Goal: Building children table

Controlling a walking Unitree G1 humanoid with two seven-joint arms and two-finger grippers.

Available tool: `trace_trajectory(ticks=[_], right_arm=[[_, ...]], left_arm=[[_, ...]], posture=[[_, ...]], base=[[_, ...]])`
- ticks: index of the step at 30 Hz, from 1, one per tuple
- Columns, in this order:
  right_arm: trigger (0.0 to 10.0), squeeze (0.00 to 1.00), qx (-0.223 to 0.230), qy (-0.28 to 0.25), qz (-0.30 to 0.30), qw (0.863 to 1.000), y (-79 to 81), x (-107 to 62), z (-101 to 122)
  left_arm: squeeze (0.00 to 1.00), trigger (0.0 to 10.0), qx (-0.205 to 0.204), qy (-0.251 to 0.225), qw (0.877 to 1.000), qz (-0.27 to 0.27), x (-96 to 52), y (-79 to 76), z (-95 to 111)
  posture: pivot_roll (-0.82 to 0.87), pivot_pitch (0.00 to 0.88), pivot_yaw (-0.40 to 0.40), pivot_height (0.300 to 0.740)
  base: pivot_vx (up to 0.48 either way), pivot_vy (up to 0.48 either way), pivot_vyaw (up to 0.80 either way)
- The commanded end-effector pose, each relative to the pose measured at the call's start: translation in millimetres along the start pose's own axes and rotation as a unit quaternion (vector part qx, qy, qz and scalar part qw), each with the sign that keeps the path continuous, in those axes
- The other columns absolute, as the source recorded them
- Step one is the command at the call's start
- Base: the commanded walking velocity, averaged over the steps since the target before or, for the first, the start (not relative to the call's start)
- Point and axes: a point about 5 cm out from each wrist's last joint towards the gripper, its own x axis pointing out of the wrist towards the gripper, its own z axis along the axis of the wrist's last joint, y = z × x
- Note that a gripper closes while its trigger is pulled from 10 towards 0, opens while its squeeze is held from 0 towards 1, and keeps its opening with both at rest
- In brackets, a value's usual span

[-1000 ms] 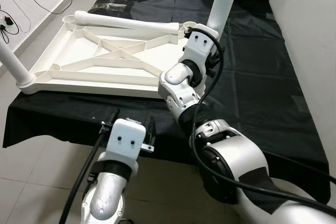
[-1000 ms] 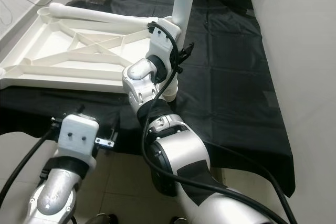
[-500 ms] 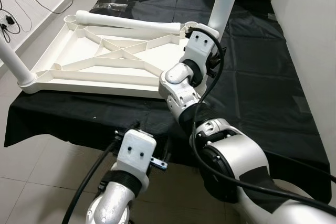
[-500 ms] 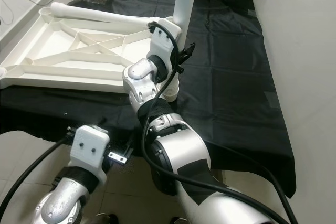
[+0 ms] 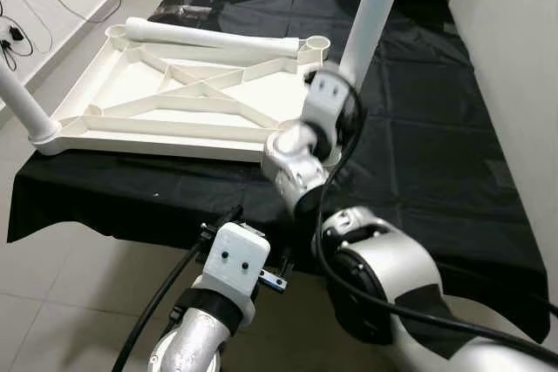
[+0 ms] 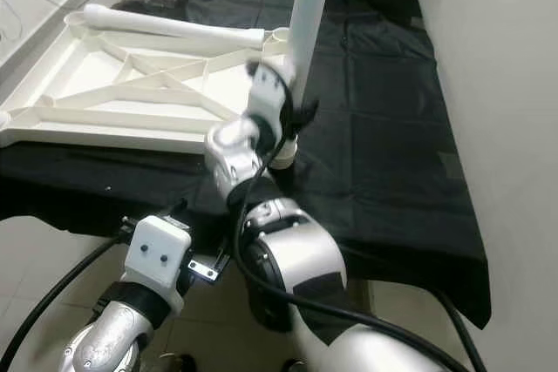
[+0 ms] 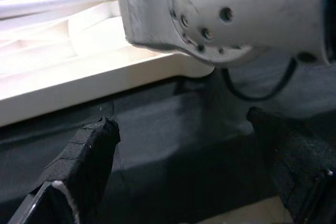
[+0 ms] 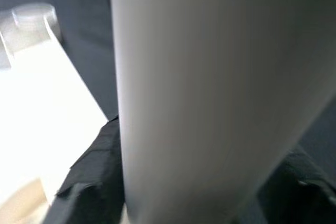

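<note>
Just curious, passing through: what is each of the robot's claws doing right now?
Left gripper: open, holding nothing, low at the black cloth's near edge.
Right gripper: open around the upright white table leg.

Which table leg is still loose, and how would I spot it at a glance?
Find the upturned white tabletop on the black cloth. Along its far rim lies a white leg, flat on its side; the other legs stand upright in corner sockets.

The upturned tabletop (image 5: 183, 102) lies on the surface's (image 5: 436, 145) left half; a loose leg (image 5: 209, 37) rests along its far edge, another leg (image 5: 370, 15) stands upright at its near right corner.
</note>
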Motion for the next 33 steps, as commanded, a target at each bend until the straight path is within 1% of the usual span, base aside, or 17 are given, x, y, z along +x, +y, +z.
trace_trajectory(ticks=[1,4,9,10,11,12,15,16,19,21,29,33], right_arm=[[10.0,1.00,0.006,0.019,-0.005,1.000,-2.5,3.0,-3],[10.0,1.00,0.008,0.018,0.002,1.000,-1.2,1.7,-3],[10.0,1.00,0.012,0.017,0.019,1.000,2.7,-2.1,-2],[10.0,0.93,0.012,0.016,0.024,1.000,4.0,-3.7,-2],[10.0,0.93,0.012,0.016,0.024,1.000,4.0,-3.7,-2],[10.0,0.00,0.012,0.018,0.037,0.999,5.9,-5.8,-4],[10.0,0.00,0.016,0.027,0.046,0.998,7.0,-7.4,-7],[10.0,0.00,0.017,0.032,0.070,0.997,9.0,-9.5,-10],[10.0,0.00,0.015,0.032,0.078,0.996,9.1,-9.6,-12],[10.0,0.00,0.013,0.037,0.098,0.994,9.4,-10.7,-18],[10.0,0.00,0.001,0.033,0.106,0.994,7.9,-10.6,-24],[10.0,0.00,-0.001,0.030,0.120,0.992,8.0,-11.2,-26]], left_arm=[[0.00,10.0,-0.001,0.015,1.000,-0.006,-1.1,-4.3,-7],[0.00,10.0,-0.005,0.015,1.000,0.000,-1.1,-3.8,-8],[0.00,10.0,0.000,0.015,1.000,0.001,-1.1,-3.2,-8],[0.00,10.0,0.000,0.015,1.000,0.002,-1.0,-3.0,-8],[0.00,10.0,0.000,0.015,1.000,0.002,-1.0,-3.0,-8],[0.00,10.0,0.000,0.016,1.000,0.002,-0.8,-2.7,-9],[0.00,10.0,0.001,0.016,1.000,0.003,-0.7,-2.4,-9],[0.00,10.0,0.006,0.016,1.000,0.004,0.4,-1.2,-10],[0.00,10.0,0.005,0.016,1.000,0.006,0.9,-0.3,-11],[0.00,10.0,-0.002,0.015,1.000,0.013,1.9,1.7,-12],[0.00,10.0,0.007,0.013,1.000,0.010,2.9,1.1,-13],[0.00,10.0,0.010,0.014,1.000,0.011,3.3,2.2,-14]], posture=[[0.15,0.197,-0.035,0.740],[0.15,0.197,-0.035,0.740],[0.15,0.197,-0.035,0.740],[0.15,0.197,-0.035,0.740],[0.15,0.197,-0.035,0.740],[0.15,0.196,-0.033,0.740],[0.15,0.196,-0.033,0.740],[0.14,0.193,-0.033,0.740],[0.13,0.190,-0.032,0.740],[0.13,0.188,-0.030,0.740],[0.13,0.186,-0.029,0.740],[0.12,0.182,-0.026,0.740]], base=[[0.000,0.000,0.00],[0.000,0.000,0.00],[0.000,0.000,0.00],[0.000,0.000,0.00],[0.000,0.000,0.00],[0.000,0.000,0.00],[0.000,0.000,0.00],[0.000,0.000,0.00],[0.000,0.000,0.00],[0.000,0.000,0.00],[0.000,0.000,0.00],[0.000,0.000,0.00]])
